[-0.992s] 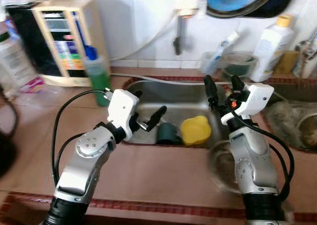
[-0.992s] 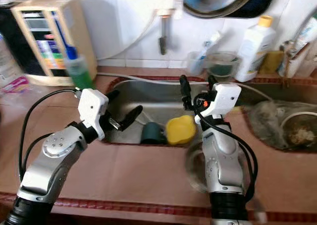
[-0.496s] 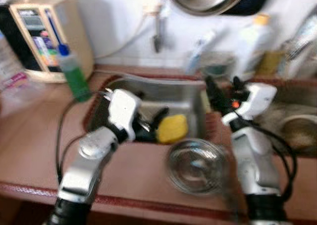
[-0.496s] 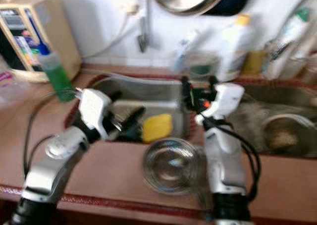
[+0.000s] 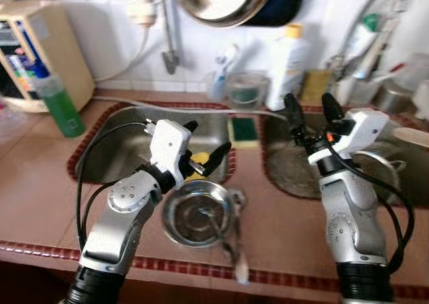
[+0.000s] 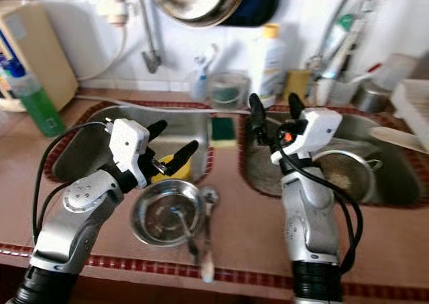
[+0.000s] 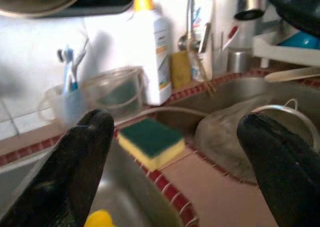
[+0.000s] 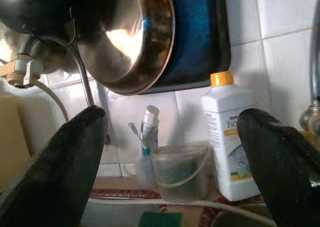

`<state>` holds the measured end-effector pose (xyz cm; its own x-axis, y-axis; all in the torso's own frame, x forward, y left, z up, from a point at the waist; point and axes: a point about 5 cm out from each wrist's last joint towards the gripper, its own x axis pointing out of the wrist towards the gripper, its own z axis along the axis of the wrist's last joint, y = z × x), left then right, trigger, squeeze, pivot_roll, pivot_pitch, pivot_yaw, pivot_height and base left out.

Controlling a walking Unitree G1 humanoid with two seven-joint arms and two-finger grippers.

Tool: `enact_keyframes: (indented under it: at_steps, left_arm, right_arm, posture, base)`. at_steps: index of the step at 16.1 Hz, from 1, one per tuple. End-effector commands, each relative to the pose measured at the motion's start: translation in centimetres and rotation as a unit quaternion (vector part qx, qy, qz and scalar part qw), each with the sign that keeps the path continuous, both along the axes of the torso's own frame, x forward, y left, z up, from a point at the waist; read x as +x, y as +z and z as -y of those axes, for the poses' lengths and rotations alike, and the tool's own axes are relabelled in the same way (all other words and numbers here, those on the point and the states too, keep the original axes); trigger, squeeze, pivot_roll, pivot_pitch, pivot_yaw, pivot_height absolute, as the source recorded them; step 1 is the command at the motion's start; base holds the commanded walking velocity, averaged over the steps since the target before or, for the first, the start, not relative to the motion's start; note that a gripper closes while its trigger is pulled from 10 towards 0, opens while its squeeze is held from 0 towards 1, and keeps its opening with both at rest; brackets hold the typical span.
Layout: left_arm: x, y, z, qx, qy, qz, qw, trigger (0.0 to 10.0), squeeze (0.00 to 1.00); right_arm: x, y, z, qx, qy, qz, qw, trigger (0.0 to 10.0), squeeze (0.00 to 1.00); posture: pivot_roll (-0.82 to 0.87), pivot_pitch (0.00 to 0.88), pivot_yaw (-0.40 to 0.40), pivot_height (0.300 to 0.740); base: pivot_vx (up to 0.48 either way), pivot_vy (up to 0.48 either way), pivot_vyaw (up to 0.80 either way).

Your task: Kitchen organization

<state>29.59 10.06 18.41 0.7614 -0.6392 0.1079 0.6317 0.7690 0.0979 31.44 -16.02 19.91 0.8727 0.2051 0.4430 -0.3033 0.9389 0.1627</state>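
A steel bowl (image 5: 198, 213) stands on the brown counter in front of the left sink (image 5: 110, 153), with a metal ladle (image 5: 234, 240) lying at its right side. My left gripper (image 5: 204, 140) hovers open just above the bowl's far rim, partly hiding a yellow object (image 5: 196, 171) in the sink. A green and yellow sponge (image 5: 242, 131) lies on the divider between the sinks, and the sponge (image 7: 150, 142) is also ahead of the left wrist camera. My right gripper (image 5: 310, 106) is raised open over the right sink (image 6: 268, 173), which holds a wire strainer (image 6: 345, 173).
Along the back wall stand a green soap bottle (image 5: 57, 107), a beige appliance (image 5: 41, 49), a clear tub (image 5: 245, 90) and a white bottle (image 5: 287, 66). A steel pan (image 5: 221, 3) hangs above the clear tub. A dish rack (image 6: 412, 100) is far right.
The camera has swung to the right, so the whole scene slid left. The steel bowl and the right sink came into fuller view. Both arms keep the same raised pose with open fingers.
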Motion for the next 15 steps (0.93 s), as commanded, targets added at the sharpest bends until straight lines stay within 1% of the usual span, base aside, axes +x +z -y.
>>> enact_keyframes:
  at_steps: [1,4,5,8,10,15]
  left_arm:
    - [-0.1,0.2,-0.6,0.011,0.010,0.000,1.000,10.0,0.00]
    - [-0.6,-0.8,-1.0,0.008,0.025,-0.029,0.999,10.0,0.00]
    - [-1.2,-1.7,-1.2,0.011,0.029,-0.042,0.999,10.0,0.00]
    - [-2.2,-2.7,-1.5,0.013,0.032,-0.062,0.997,10.0,0.00]
    - [-2.7,-3.0,-1.7,0.017,0.028,-0.071,0.997,10.0,0.00]
    - [-2.7,-2.7,-1.8,0.015,0.018,-0.074,0.997,10.0,0.00]
  right_arm:
    - [-0.1,0.2,-0.9,-0.001,0.019,0.005,1.000,10.0,0.00]
    - [-0.9,-1.4,-0.8,-0.029,0.021,-0.017,0.999,10.0,0.00]
    - [-1.6,-2.5,-0.6,-0.033,0.021,-0.034,0.999,10.0,0.00]
    - [-2.6,-3.6,-0.9,-0.035,0.022,-0.052,0.998,10.0,0.00]
    - [-3.1,-4.0,-1.4,-0.038,0.025,-0.059,0.997,10.0,0.00]
    - [-2.9,-3.9,-1.4,-0.044,0.025,-0.060,0.997,10.0,0.00]
  posture:
    - [-0.11,0.000,0.033,0.740]
    - [-0.11,0.015,0.032,0.740]
    - [-0.11,0.027,0.031,0.740]
    - [-0.11,0.036,0.033,0.740]
    - [-0.11,0.043,0.036,0.740]
    - [-0.11,0.047,0.037,0.740]
  base:
    - [0.000,0.000,0.00]
    - [0.000,0.000,0.00]
    - [0.000,0.000,0.00]
    - [0.000,0.000,0.00]
    - [0.000,0.000,0.00]
    - [0.000,0.000,0.00]
